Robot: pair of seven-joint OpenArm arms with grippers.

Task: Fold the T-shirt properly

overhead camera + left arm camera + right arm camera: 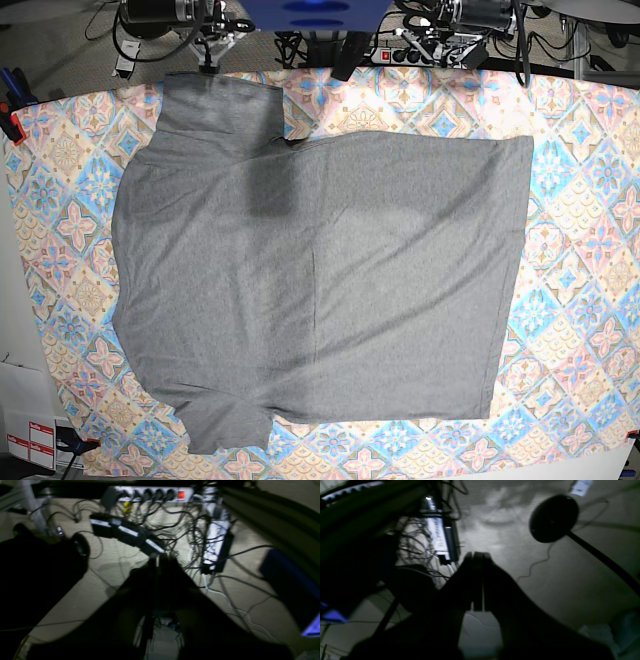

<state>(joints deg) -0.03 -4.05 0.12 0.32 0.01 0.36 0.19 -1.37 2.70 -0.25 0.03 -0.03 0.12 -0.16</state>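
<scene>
The grey T-shirt lies spread flat on the patterned tablecloth in the base view. Its hem is at the right and its two sleeves point to the far and near sides at the left. Both arms sit behind the table's far edge, off the cloth. In the left wrist view my left gripper is shut and empty, and points at the floor. In the right wrist view my right gripper is shut and empty too, also over the floor. Neither wrist view shows the shirt.
A power strip, power bricks and tangled cables lie on the floor behind the table. A round black stand base sits on the floor. A red clamp holds the tablecloth at the left edge.
</scene>
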